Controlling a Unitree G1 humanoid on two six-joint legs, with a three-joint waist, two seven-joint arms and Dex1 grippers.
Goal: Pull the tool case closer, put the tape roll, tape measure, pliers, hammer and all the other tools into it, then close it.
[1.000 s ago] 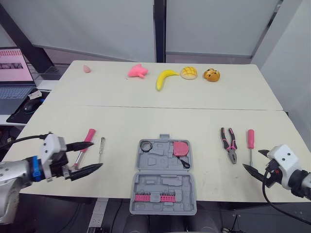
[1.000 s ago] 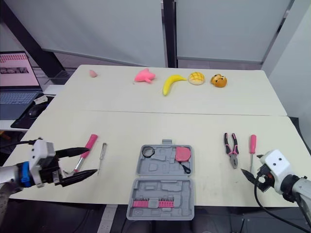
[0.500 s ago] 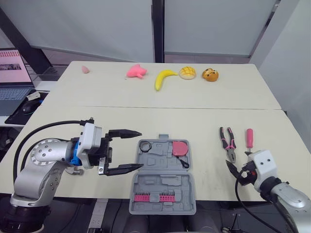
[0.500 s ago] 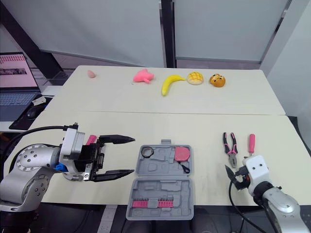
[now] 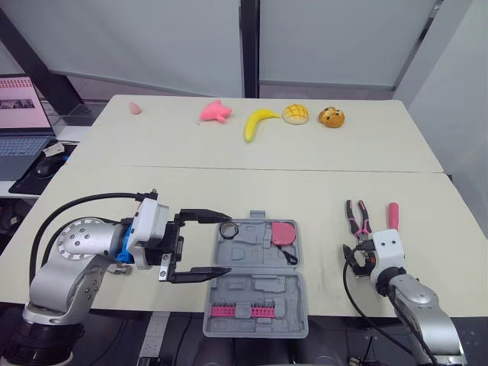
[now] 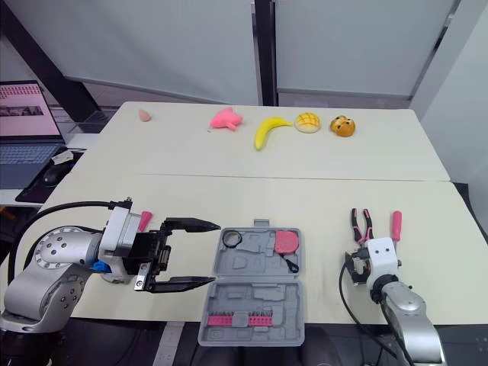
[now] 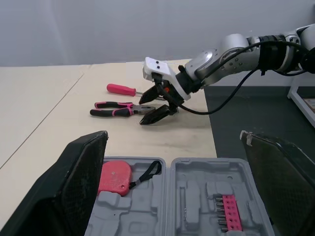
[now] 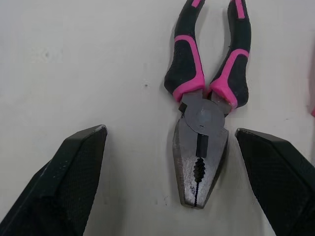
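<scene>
The grey tool case (image 5: 255,274) lies open near the table's front edge. It holds a pink tape measure (image 5: 285,232), a black tape roll (image 5: 229,229) and a strip of pink bits (image 5: 244,310). My left gripper (image 5: 229,243) is open, its fingers spread over the case's left edge. The pink-and-black pliers (image 5: 357,221) lie to the right of the case, beside a pink-handled screwdriver (image 5: 393,216). My right gripper (image 5: 354,255) is open just in front of the pliers' nose (image 8: 201,162), which lies between its fingers (image 8: 74,182). A pink tool handle (image 6: 143,221) shows behind my left arm.
At the back of the table lie a banana (image 5: 259,122), a pink toy (image 5: 215,112), two buns (image 5: 296,114) and a small pink piece (image 5: 135,107). A laptop (image 5: 19,122) stands on a side table to the left.
My left gripper has swung from the table's left edge to the case's left side. My right gripper has moved in from the right edge to the pliers' nose.
</scene>
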